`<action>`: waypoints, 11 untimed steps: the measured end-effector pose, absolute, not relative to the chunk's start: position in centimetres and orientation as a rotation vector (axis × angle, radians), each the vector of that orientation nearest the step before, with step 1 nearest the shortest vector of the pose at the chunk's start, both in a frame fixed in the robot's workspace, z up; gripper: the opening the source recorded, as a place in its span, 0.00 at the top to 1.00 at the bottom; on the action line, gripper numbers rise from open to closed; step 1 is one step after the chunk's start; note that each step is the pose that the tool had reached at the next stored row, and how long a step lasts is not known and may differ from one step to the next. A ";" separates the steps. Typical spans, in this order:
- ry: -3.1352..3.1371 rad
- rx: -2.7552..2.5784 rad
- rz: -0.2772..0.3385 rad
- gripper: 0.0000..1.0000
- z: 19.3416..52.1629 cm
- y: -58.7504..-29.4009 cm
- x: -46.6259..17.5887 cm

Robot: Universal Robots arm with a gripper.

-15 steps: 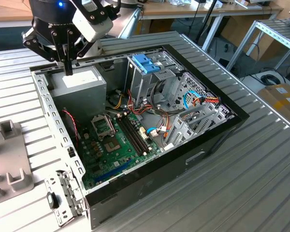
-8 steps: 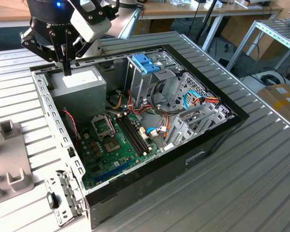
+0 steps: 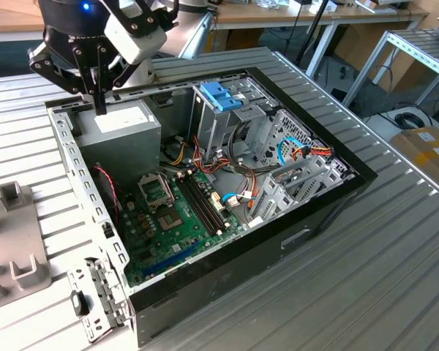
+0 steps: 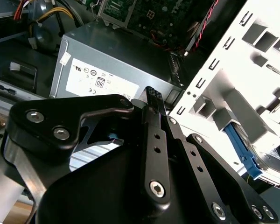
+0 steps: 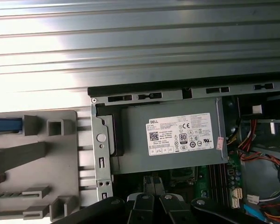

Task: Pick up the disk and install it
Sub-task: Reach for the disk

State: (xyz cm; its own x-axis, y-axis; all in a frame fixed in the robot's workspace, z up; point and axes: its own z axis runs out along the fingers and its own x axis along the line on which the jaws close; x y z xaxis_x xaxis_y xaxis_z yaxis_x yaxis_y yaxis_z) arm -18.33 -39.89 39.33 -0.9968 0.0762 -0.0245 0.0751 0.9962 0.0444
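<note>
While the gripper (image 3: pixel 100 110) is hovering clenched and empty above the power supply (image 3: pixel 121 121) housed in the open computer case (image 3: pixel 307 212), the disk (image 5: pixel 4 125), seemingly showing just its blue rail, is lying in the grey fixture (image 5: pixel 60 163) beside the case, long axis pointing toward it.
</note>
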 end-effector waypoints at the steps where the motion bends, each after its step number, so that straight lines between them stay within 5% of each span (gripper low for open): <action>1: 3.112 0.118 0.068 0.89 39.3 -39.9 -18.4; 11: 3.112 0.118 0.068 0.89 39.3 -39.9 -18.7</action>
State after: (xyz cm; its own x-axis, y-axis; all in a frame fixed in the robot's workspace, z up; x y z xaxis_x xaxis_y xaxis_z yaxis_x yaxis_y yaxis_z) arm -18.70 -39.89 39.33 -0.9968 0.0762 -0.0245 0.0751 0.9962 0.0444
